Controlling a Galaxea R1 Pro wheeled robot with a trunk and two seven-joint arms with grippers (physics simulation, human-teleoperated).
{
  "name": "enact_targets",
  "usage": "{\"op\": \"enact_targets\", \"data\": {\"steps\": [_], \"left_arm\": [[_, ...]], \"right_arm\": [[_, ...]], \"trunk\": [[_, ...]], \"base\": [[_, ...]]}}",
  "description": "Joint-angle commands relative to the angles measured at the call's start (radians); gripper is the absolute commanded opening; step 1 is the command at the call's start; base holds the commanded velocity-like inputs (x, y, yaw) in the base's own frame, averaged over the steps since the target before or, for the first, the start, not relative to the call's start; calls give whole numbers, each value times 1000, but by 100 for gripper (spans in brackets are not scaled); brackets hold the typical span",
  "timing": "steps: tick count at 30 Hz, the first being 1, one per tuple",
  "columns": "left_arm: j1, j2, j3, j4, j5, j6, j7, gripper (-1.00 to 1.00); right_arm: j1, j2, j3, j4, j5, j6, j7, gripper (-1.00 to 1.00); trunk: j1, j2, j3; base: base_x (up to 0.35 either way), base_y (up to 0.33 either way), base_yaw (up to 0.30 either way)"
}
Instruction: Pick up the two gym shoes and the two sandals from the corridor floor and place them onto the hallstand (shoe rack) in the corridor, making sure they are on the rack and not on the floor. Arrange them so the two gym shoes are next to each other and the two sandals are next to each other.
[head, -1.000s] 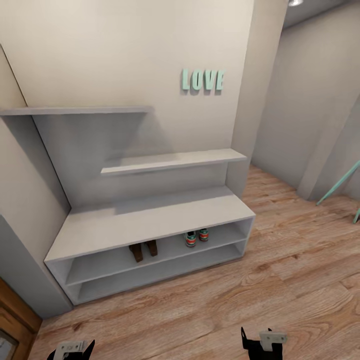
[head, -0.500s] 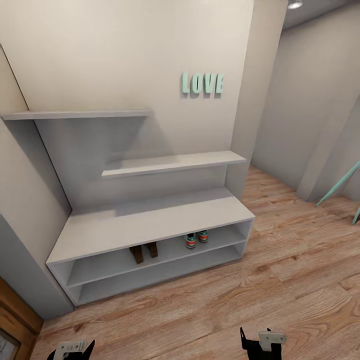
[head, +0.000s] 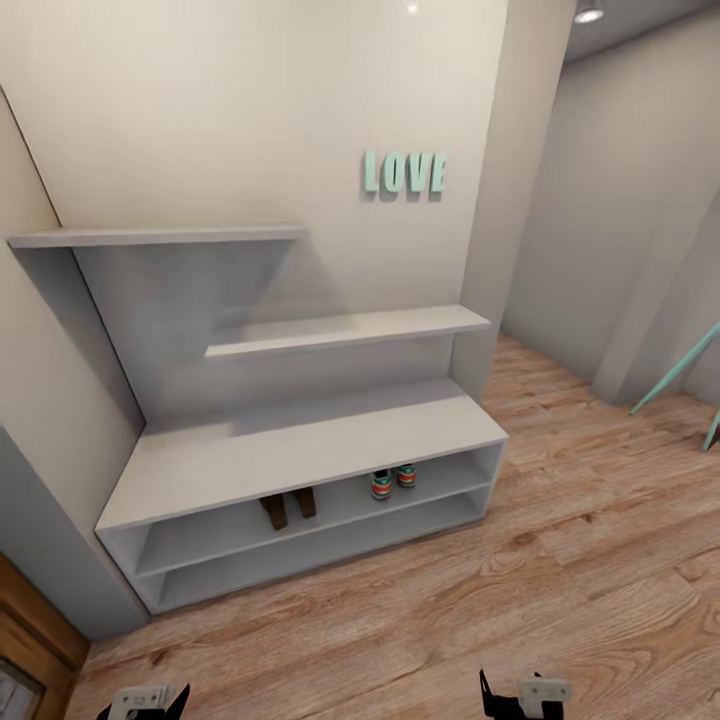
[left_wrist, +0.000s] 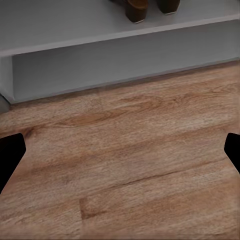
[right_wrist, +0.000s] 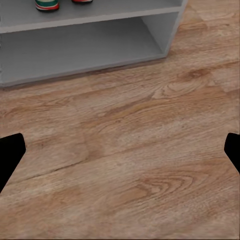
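The pale grey hallstand (head: 300, 450) stands against the wall ahead. Its upper open shelf holds the two brown sandals (head: 288, 508) side by side. The two gym shoes (head: 393, 481), white with green and red, stand side by side to their right on the same shelf. The left wrist view catches the sandals (left_wrist: 137, 7) at the shelf edge, and the right wrist view catches the gym shoes (right_wrist: 48, 5). My left gripper (head: 142, 702) and right gripper (head: 515, 695) hang low over the corridor floor (head: 450, 610). Both are open and empty, with the fingers (left_wrist: 10, 155) (right_wrist: 10, 152) wide apart.
Staggered wall shelves (head: 345, 330) rise above the bench top, with teal LOVE letters (head: 404, 172) on the wall. A teal stand leg (head: 680, 375) leans at the right. A wooden door edge (head: 25, 640) is at the lower left. The corridor continues to the right.
The whole head view has shifted slightly, so the camera moved. Both grippers sit a little lower in the picture. The shoes and sandals have not moved on the shelf.
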Motion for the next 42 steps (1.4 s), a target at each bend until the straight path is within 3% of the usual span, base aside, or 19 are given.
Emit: {"op": "enact_targets", "data": {"steps": [1,15,42], "left_arm": [[-1,-1,8,3,-3,-2,-9,100],[-1,-3,7,13,-5,-2,-9,100],[-1,-7,6,13,-6,-3,-9,100]], "right_arm": [[-1,2,-8,12,10,-3,-3,100],[-1,34,-8,69,10,-2,-3,100],[2,37,-8,73,12,4,-5,100]], "trunk": [[-4,7,2],[-4,7,2],[-4,7,2]], "base": [[0,0,0],[0,0,0],[0,0,0]]}}
